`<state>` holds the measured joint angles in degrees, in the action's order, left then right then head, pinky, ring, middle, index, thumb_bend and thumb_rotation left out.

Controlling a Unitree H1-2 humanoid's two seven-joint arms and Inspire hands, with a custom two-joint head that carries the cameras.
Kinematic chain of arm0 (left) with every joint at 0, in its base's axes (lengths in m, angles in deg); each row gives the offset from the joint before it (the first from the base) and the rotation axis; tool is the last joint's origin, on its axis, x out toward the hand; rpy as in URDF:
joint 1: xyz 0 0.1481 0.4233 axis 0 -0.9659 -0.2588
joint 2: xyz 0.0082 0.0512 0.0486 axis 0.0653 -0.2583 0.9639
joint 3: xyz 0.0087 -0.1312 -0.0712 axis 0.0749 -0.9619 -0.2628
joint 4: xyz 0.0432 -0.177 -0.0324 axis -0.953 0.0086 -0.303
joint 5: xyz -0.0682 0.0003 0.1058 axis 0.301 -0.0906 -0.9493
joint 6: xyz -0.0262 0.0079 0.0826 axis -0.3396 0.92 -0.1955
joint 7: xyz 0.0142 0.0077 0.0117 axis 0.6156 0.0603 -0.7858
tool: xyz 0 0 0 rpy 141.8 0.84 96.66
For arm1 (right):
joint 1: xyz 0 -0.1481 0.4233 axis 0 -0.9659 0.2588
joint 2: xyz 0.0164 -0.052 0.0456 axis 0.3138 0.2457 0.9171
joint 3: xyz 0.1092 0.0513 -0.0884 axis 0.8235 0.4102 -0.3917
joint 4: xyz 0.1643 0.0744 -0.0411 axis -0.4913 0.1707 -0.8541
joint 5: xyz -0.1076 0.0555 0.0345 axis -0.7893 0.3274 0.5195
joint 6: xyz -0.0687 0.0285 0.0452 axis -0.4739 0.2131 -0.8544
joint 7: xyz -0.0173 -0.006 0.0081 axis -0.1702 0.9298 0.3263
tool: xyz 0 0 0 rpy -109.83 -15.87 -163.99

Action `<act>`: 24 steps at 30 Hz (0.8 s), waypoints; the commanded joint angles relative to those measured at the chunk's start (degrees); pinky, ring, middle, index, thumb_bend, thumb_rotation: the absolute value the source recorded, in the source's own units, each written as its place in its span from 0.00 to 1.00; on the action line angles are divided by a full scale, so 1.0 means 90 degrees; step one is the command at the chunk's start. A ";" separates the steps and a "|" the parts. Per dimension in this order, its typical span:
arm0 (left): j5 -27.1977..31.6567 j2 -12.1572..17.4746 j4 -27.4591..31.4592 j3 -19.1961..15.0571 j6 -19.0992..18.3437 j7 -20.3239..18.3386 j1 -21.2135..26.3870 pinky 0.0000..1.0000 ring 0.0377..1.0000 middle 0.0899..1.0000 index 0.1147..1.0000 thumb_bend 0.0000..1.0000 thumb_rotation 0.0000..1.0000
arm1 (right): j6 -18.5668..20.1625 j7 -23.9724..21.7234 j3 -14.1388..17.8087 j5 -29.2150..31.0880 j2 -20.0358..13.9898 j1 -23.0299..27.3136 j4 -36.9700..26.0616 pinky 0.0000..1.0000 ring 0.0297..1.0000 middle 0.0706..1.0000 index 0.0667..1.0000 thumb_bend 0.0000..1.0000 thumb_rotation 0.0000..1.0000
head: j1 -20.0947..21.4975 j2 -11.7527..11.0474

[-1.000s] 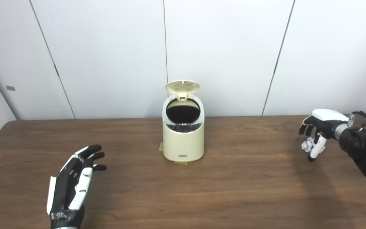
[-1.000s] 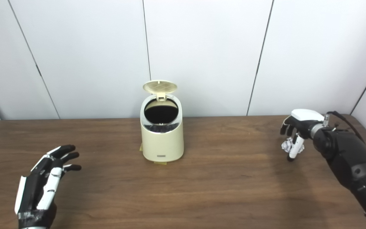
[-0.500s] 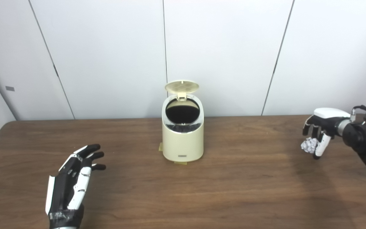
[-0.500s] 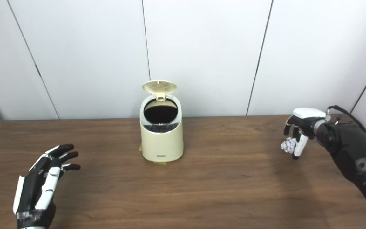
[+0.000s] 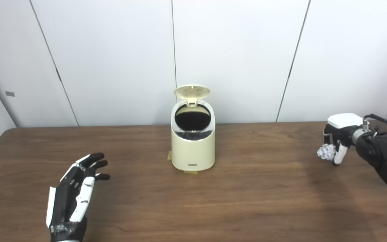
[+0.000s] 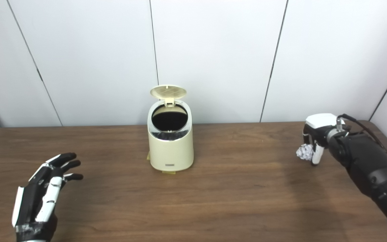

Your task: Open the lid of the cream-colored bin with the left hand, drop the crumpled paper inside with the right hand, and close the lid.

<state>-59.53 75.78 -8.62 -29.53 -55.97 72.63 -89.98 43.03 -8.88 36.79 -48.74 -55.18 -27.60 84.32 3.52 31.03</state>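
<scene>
Crumpled paper point(image 5: 326, 152) sat clasped in the right hand point(image 5: 337, 139), which had closed on it at table point(image 5: 247, 188) level over the last second, well right of the cream-colored bin point(image 5: 192, 148). Its lid point(image 5: 192, 91) stood up; the left hand point(image 5: 76, 188) hung empty, fingers spread.

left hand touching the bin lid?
Apart. Left eye view shows the left hand open, low by the table's near edge; bare wood separates it from the upright lid.

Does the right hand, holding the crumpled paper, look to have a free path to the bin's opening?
Probably yes. The lid stands open behind the bin, and bare table lies between it and the right hand gripping the crumpled paper. The left hand is well aside.
</scene>
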 commanded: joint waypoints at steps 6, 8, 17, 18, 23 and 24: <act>0.0021 0.0040 0.0099 -0.0004 0.0163 -0.0026 0.0129 0.59 0.73 0.75 0.70 0.43 0.54 | 0.0030 0.0372 0.0283 0.0063 -0.0199 0.0126 -0.0378 0.29 0.37 0.40 0.45 0.53 0.00 | 0.0023 -0.0017; 0.0009 0.0036 0.0108 0.0002 0.0140 -0.0023 0.0128 0.59 0.73 0.75 0.70 0.42 0.54 | 0.0018 0.0410 0.0260 0.0037 -0.0173 0.0160 -0.0288 0.30 0.38 0.41 0.45 0.53 0.00 | 0.0028 -0.0027; 0.0024 0.0007 0.0066 0.0004 0.0184 -0.0023 0.0117 0.58 0.72 0.74 0.69 0.43 0.53 | -0.0096 0.0554 0.0453 0.0244 -0.0170 0.0066 -0.0417 0.32 0.40 0.46 0.44 0.53 0.00 | 0.0036 -0.0040; 0.0035 0.0001 0.0072 0.0005 0.0176 -0.0021 0.0116 0.57 0.72 0.74 0.69 0.43 0.52 | -0.0160 0.0576 0.0434 0.0218 -0.0192 0.0066 -0.0436 0.31 0.38 0.44 0.44 0.53 0.00 | 0.0040 -0.0042; 0.0029 0.0019 0.0068 0.0022 0.0173 -0.0045 0.0113 0.58 0.72 0.74 0.70 0.40 0.53 | -0.0296 0.0482 0.0714 0.0567 -0.0231 -0.0007 -0.0762 0.31 0.37 0.40 0.45 0.53 0.00 | 0.0069 -0.0025; 0.0047 0.0022 0.0063 0.0029 0.0173 -0.0059 0.0118 0.57 0.72 0.74 0.70 0.41 0.53 | -0.0327 0.0407 0.0765 0.0649 -0.0246 -0.0015 -0.0869 0.29 0.34 0.38 0.46 0.53 0.00 | 0.0075 -0.0027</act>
<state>-59.57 75.72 -8.75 -29.41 -55.92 72.46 -89.96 40.48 -5.56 42.08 -43.93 -55.16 -30.26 79.04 4.13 30.76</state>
